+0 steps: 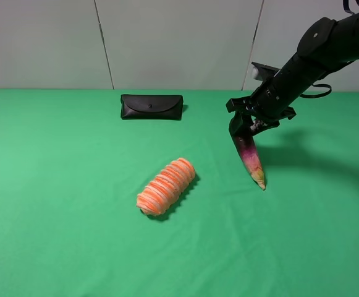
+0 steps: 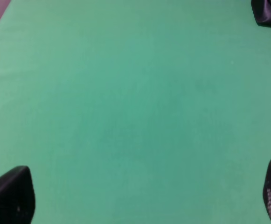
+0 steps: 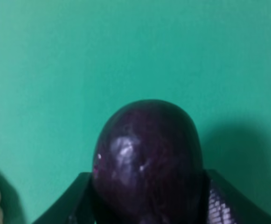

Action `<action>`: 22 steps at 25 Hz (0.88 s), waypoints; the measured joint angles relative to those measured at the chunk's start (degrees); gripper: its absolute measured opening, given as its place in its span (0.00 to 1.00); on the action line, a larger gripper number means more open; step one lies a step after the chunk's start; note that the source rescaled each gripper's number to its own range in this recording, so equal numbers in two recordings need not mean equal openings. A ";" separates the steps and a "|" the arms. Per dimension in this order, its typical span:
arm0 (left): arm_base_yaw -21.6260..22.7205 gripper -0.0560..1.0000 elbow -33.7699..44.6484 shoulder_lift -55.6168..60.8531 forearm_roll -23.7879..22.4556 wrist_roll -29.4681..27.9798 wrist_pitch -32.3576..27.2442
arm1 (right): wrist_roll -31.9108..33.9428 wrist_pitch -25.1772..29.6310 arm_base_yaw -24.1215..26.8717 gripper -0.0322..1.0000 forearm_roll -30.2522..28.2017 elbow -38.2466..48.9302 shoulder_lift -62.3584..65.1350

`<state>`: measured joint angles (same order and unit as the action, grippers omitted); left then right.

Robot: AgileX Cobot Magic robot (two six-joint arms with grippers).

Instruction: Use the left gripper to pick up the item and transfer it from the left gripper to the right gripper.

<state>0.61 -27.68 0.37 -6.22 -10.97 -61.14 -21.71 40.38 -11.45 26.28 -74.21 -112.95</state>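
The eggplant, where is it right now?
The eggplant hangs pale tip down in the right gripper, on the right of the exterior high view, right of the orange roll.

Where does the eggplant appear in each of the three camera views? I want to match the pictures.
Exterior high: the eggplant hangs right of centre, held by the right gripper, pale tip down.
Left wrist: not in it; only green cloth and a corner of the black pouch.
Right wrist: its dark purple end fills the lower centre.
Shared landmark: the green cloth.
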 joint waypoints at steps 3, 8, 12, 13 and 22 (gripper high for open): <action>0.00 0.98 0.00 0.00 0.00 0.00 0.00 | 0.00 -0.52 0.00 0.04 -0.19 0.00 0.00; 0.00 0.98 0.00 0.00 0.00 0.00 0.00 | 0.04 -0.71 0.00 0.03 -0.25 0.00 0.00; 0.00 0.98 0.00 0.00 0.00 0.00 0.00 | 0.04 -0.76 0.00 0.03 -0.25 0.00 0.00; 0.00 0.98 0.00 0.00 0.00 0.00 0.00 | 0.04 -0.76 0.00 0.03 -0.27 0.00 0.00; 0.00 0.98 0.00 0.00 0.00 0.00 0.00 | 0.04 -0.71 0.00 0.88 -0.92 0.00 0.00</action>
<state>0.61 -27.68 0.37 -6.22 -10.97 -61.14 -21.67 39.67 -11.45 25.36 -74.21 -112.95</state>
